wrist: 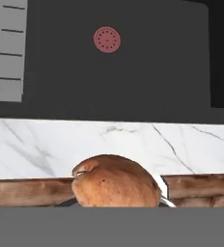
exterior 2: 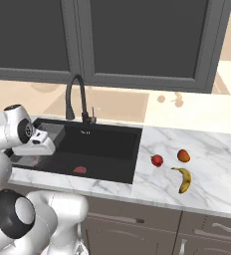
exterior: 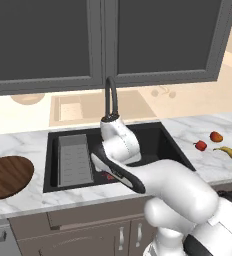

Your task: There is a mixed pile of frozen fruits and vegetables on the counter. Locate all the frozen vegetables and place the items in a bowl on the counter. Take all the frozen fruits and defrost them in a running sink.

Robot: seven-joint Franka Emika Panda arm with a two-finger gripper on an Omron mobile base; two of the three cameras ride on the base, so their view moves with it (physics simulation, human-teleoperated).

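Hand view first: a tan-brown rounded piece [wrist: 115,182] is seen at the bottom centre, cut off below by the grey band, so its full shape cannot be made out. The finger tips are hidden behind it, and whether the jaws are clamped on it or merely standing beside it cannot be told. Behind it a strip of white marble counter [wrist: 46,142] is crossed, and beyond that the black sink [wrist: 133,72] is spread over the upper half, with its red-ringed drain [wrist: 106,39] near the top centre and the grey ribbed tray [wrist: 7,53] clipped at the upper left.

In the left base view, the arm is seen bent over the sink's front edge at centre frame, and the gripper itself is masked by the white wrist. The wooden bowl [exterior: 7,175] is found at the left edge, partly cut off. At the right, on the marble, a small red chunk [exterior: 201,145], an orange-red round fruit [exterior: 216,136] and a banana [exterior: 229,154] are lying close together but apart.

In the right base view, the gooseneck faucet [exterior 2: 76,97] is seen rising behind the basin, upper left of centre.
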